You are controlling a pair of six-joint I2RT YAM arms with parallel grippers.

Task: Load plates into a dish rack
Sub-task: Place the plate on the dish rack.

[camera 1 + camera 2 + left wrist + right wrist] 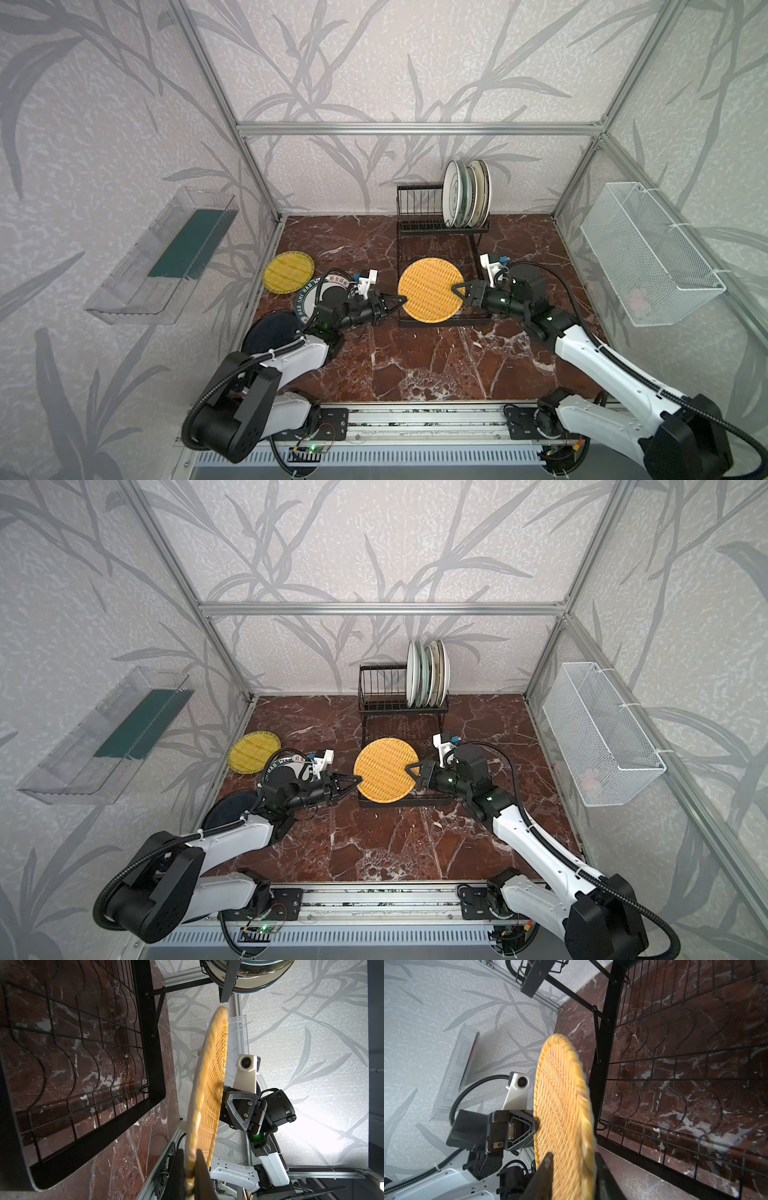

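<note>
The orange woven-pattern round plate (430,289) hangs clear above the flat grid tray of the black wire dish rack (419,208). Its woven face is turned up and lies nearly level with the red-brown marbled desk (436,365). Being round, it has no long axis; the line between its two gripped edges runs across the desk from side to side.

The left gripper (402,299) has its fingers (202,1169) pinched tight on the plate's left rim. The right gripper (456,287) straddles the opposite rim, its fingers (546,1169) narrow, one on each face. I cannot tell whether they press on the plate, since the rim there is blurred in the right wrist view. Both wrist views show the plate at a steep slant, its near edge cut off by the frame.

At the right end of the rack's slot row, white and pale plates (465,193) stand upright on edge, faces turned along the row. They overlap too closely to count.

On the desk at the left, a yellow woven-pattern plate (289,272) lies flat, face up. Beside it, a white plate with a dark lettered rim (306,297) and a black plate (266,336) are each partly hidden beneath the left arm.
</note>
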